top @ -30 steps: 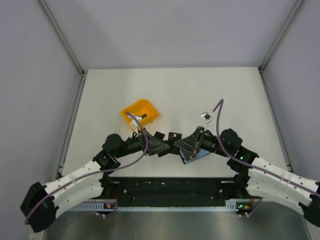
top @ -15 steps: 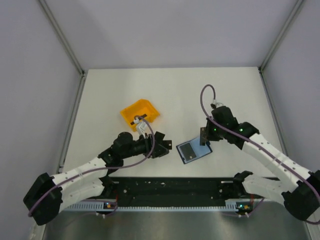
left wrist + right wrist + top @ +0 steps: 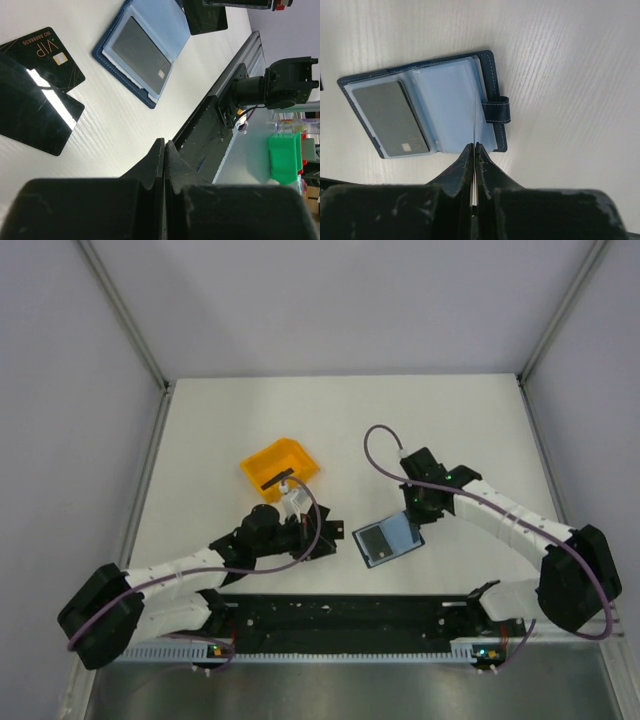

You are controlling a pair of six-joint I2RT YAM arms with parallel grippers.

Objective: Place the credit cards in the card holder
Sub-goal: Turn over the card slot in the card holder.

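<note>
Two sets of jaws, both pressed together. Left gripper (image 3: 164,150): nothing between the jaws, hanging low over the bench (image 3: 115,127) near its front rail. Right gripper (image 3: 473,150): jaws pinch a thin sheet (image 3: 473,115) seen edge-on, held above the open card holder (image 3: 442,107). It is a black credit card.

Risks (judgement):
- The held card looks thin and stiff. Too much push would skid the light holder on the smooth bench. A slip would let the card fall.
- The other credit cards lie flat on the bench beside the holder: VIP card (image 3: 47,56) and plain card (image 3: 30,112), touching or overlapping at a corner. Which lies on top, cannot tell. They are rigid and glossy with no raised edge, so jaws may scrape, push them along, or drag both at once.
- The pocket looks barely wider than a card. A skewed entry would jam a corner at the rim.

Materials:
- Holder: navy cover, pale stitching, rounded corners, strap tab (image 3: 497,110) on one edge. Translucent light-blue pockets inside, and one holds a grey-looking chipped card (image 3: 392,117).
- Cards: black and mirror-bright. One has gold lettering and a chip.
- Bench: white, finely ribbed.
- Orange bin (image 3: 265,455): angular moulded plastic, well apart from the holder.
</note>
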